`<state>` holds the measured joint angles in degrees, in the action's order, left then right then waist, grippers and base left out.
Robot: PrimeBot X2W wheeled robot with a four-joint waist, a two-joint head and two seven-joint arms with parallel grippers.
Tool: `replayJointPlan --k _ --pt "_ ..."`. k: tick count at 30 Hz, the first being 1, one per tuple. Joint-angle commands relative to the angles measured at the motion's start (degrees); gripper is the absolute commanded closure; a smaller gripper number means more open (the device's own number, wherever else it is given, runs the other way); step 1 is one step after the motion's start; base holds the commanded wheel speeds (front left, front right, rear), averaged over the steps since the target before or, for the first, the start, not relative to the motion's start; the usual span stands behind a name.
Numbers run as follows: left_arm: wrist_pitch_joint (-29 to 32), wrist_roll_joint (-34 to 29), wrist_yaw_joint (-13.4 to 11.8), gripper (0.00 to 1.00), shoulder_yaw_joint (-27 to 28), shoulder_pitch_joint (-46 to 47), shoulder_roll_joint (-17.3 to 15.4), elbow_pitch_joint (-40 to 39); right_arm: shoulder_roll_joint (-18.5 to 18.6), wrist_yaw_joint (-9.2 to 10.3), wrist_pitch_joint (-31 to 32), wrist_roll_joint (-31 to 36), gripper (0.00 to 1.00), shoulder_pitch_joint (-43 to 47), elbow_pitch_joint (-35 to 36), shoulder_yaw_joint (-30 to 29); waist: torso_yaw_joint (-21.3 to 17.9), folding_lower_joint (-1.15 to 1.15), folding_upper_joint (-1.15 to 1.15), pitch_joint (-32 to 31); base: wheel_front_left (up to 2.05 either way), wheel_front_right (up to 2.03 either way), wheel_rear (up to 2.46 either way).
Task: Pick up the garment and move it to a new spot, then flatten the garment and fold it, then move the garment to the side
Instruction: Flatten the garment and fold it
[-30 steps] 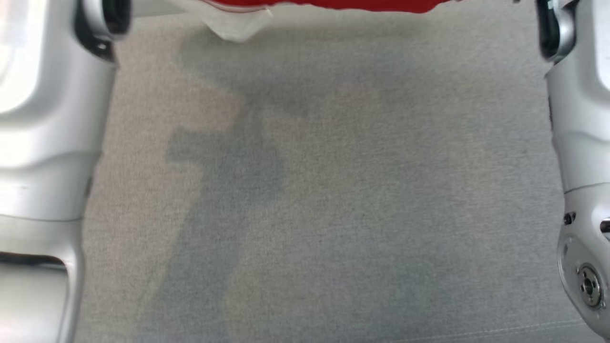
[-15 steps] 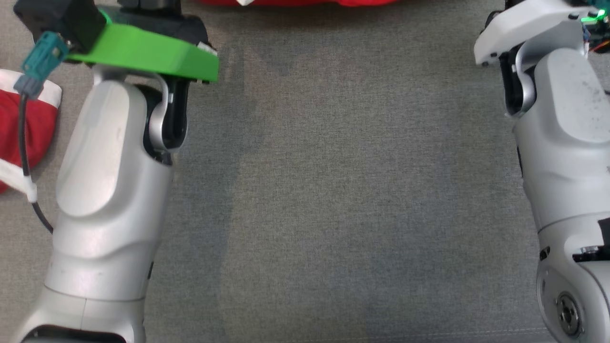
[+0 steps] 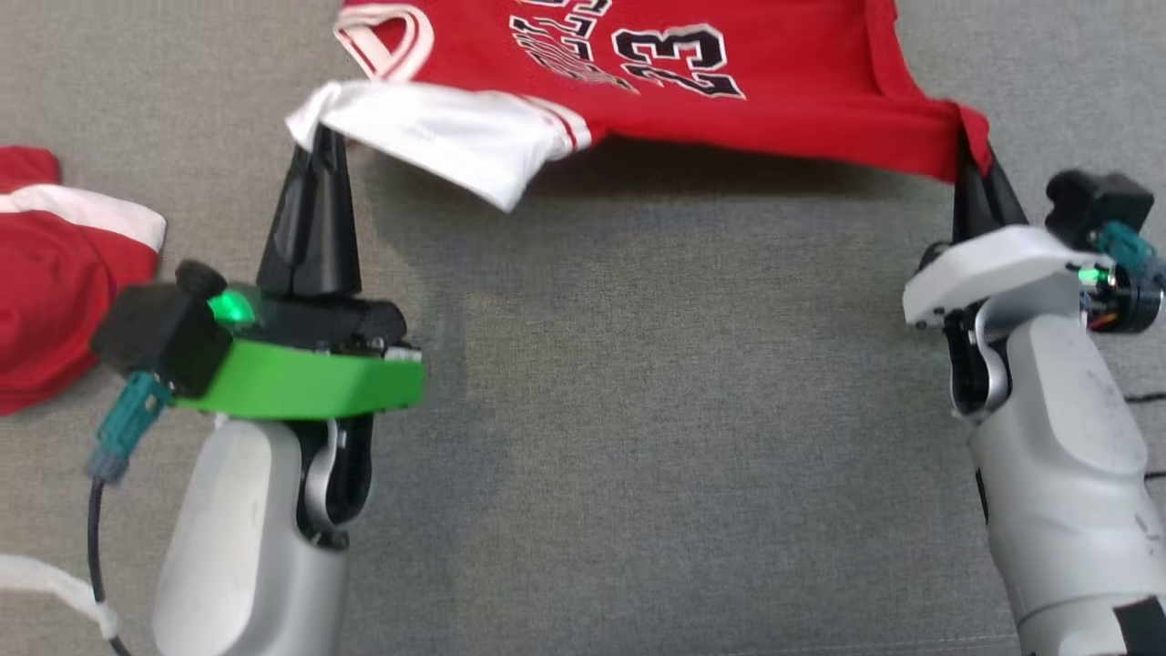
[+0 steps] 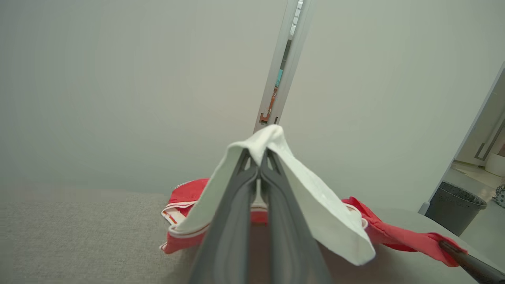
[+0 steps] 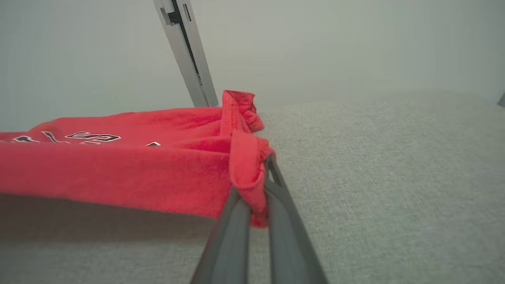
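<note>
Garment: your red jersey (image 3: 774,100), printed with the number 23, is stretched between the two grippers. Its near edge is lifted off the grey cloth surface (image 3: 638,410) and throws a shadow there. Farther back it seems to rest on that surface.
White part: a white flap (image 3: 446,137) of the jersey droops from the left corner. In the left wrist view it drapes over both fingers.
Left gripper: your left gripper (image 3: 316,150) is clamped on that white corner, fingers pressed together.
Right gripper: your right gripper (image 3: 970,164) is pinched closed on the red corner, with cloth bunched over its tips.
Second cloth: a red and white piece (image 3: 55,273) lies on the surface to your left, apart from the jersey.
Background: a pale wall (image 4: 118,79), an upright metal post (image 4: 284,59) and a dark bin (image 4: 453,205) at the right of the left wrist view.
</note>
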<state>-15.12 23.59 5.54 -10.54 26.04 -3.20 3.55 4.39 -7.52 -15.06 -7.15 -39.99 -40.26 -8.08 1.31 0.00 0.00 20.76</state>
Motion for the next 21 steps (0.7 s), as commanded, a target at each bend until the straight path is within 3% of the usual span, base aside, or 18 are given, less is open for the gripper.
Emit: replayJointPlan --k 1,9,12,21 --pt "-0.1 -0.8 0.2 1.00 0.1 -3.1 0.1 -1.8 -0.1 0.06 -0.2 -0.9 1.00 2.9 0.7 -0.5 0.3 0.00 0.00 -5.4 0.00 0.00 0.00" --pt "-0.1 -0.5 -1.5 1.00 -1.1 -19.5 0.2 -11.4 -0.8 0.08 -0.1 -5.3 1.00 17.8 7.2 -0.8 1.4 0.00 0.00 -13.5 0.00 0.00 0.00" --pt "-0.1 -0.7 -3.2 1.00 -3.0 -28.4 0.3 -15.4 -1.2 0.08 1.5 -5.9 1.00 27.1 14.2 -1.8 2.0 0.00 0.00 -17.6 0.00 0.00 0.00" --pt "2.2 0.1 -5.7 1.00 -3.8 -39.5 -1.1 -21.3 -1.4 0.08 7.9 -9.2 1.00 41.3 28.3 -2.5 2.5 0.00 0.00 -20.1 0.00 0.00 0.00"
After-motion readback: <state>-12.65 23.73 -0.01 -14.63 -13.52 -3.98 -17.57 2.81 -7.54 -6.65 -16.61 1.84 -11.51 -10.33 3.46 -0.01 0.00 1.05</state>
